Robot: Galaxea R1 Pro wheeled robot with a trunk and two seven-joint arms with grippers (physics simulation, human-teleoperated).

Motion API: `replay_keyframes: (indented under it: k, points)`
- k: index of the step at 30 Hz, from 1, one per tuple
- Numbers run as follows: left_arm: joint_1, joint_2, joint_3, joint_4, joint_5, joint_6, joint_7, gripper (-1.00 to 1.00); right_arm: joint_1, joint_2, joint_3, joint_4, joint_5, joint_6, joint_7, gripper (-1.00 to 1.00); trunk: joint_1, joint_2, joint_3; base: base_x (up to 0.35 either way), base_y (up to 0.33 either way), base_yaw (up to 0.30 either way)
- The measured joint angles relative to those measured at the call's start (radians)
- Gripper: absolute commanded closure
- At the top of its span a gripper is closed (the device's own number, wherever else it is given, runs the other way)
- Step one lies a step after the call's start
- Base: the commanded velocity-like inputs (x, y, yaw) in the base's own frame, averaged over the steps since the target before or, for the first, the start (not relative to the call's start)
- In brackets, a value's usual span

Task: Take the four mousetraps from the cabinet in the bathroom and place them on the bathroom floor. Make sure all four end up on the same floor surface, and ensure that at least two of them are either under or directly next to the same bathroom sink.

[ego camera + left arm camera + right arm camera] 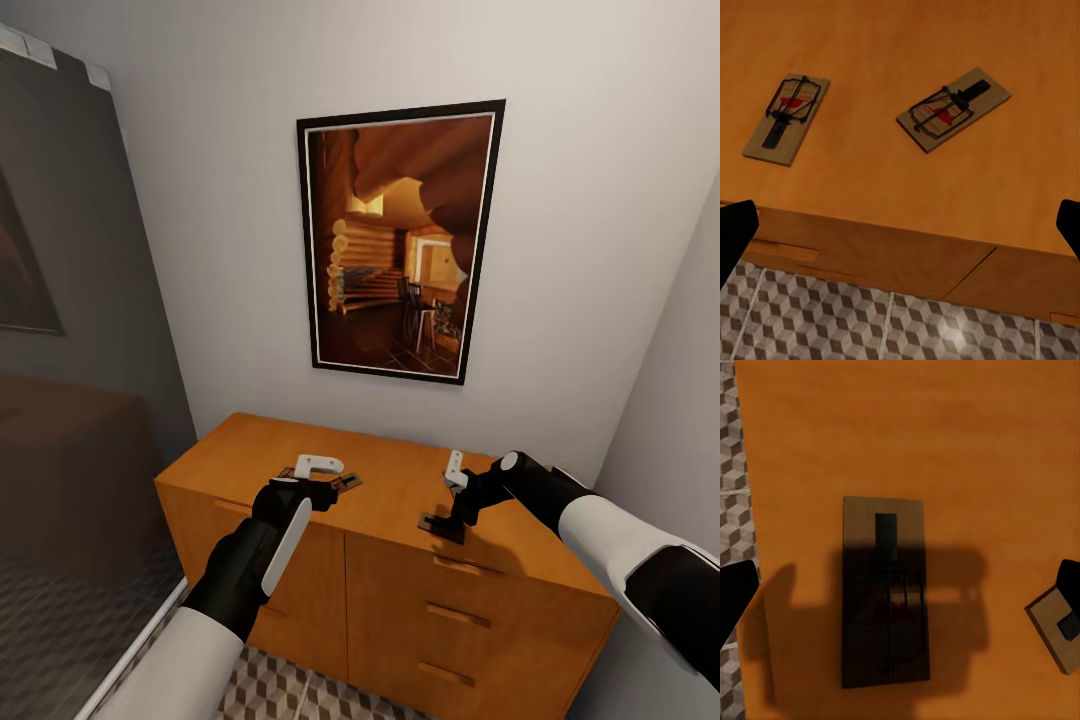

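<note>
Mousetraps on cabinet [400,480] top: two under left gripper [900,225], two under right gripper [900,585].
Jaws: both spread, grasping nothing.

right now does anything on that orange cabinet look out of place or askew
Nothing is damaged or spilled. The small flat wooden mousetraps lie on the orange-brown wooden cabinet top at mismatched angles: in the left wrist view one slants more steeply than another. A third lies flat in shadow under the right gripper.

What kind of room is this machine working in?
Probably a room in a home: a wooden cabinet stands against a plain wall under a framed picture, on patterned floor tiles. Nothing visible settles which room.
</note>
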State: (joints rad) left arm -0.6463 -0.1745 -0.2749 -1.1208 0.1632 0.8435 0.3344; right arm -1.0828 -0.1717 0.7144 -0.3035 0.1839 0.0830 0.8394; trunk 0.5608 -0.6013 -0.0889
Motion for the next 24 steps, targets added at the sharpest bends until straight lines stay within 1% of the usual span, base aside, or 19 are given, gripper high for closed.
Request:
replay_keyframes:
  k: [18, 24]
  points:
    - [0.000, 0.000, 0.000, 0.000, 0.000, 0.000, 0.000, -1.00, 0.000, 0.000, 0.000, 0.000, 0.000, 0.001, -0.007, -1.00, 0.000, 0.000, 0.000, 0.000, 0.000, 0.000]
    - [0.000, 0.000, -0.001, 0.000, -0.001, 0.000, -0.013, -1.00, 0.000, 0.000, 0.000, 0.000, 0.000, 0.000, -0.007, -1.00, 0.000, 0.000, 0.000, 0.000, 0.000, 0.000]
